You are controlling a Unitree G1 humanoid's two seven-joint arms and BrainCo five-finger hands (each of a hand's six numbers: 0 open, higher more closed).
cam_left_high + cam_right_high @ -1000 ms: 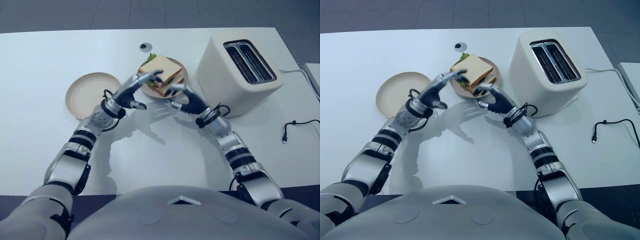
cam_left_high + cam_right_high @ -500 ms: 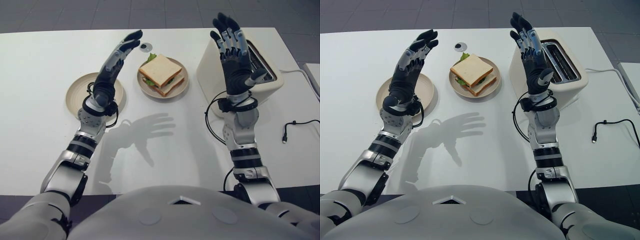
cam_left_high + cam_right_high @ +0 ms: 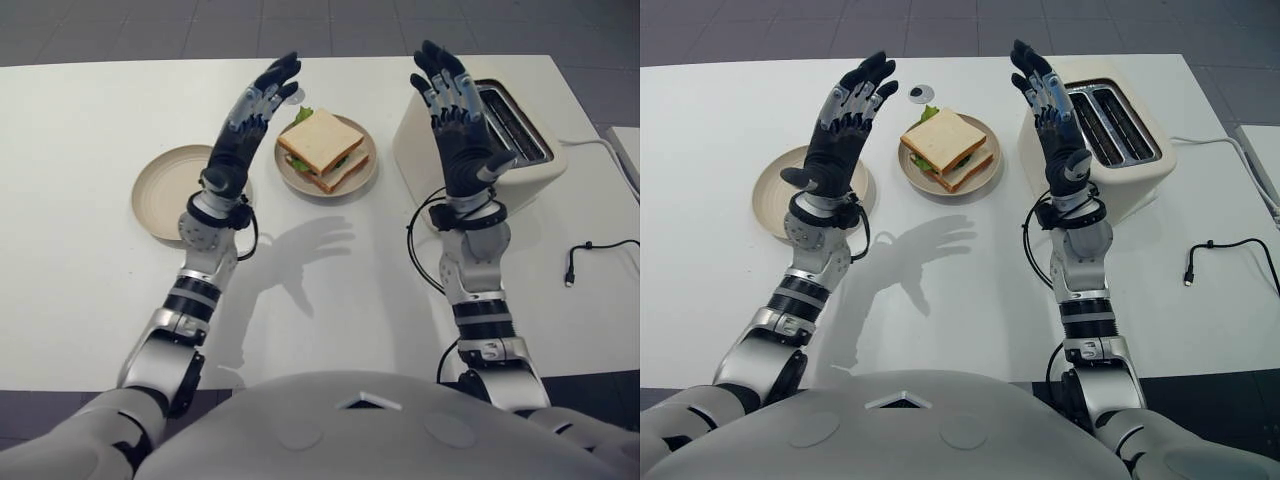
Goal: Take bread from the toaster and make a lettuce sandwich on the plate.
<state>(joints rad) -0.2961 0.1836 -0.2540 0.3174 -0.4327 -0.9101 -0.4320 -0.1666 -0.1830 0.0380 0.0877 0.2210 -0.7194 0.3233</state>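
Note:
A sandwich [image 3: 322, 150] of two bread slices with green lettuce [image 3: 302, 115] peeking out at the back lies on a tan plate [image 3: 362, 172] in the middle of the white table. The cream toaster [image 3: 520, 160] stands to its right, its two slots empty. My left hand [image 3: 245, 125] is raised above the table left of the sandwich, fingers spread, holding nothing. My right hand [image 3: 455, 120] is raised in front of the toaster, fingers spread, holding nothing. Both hands are upright, with the sandwich between them.
A second, empty tan plate [image 3: 160, 195] lies at the left, partly behind my left forearm. A small round port [image 3: 916, 93] sits in the table behind the sandwich. A black cable [image 3: 590, 255] lies at the right edge, and the toaster's cord [image 3: 590, 143] trails right.
Both hands let go of the sandwich, lifted off the table and opened upright. Since half a second ago they have drawn slightly closer together.

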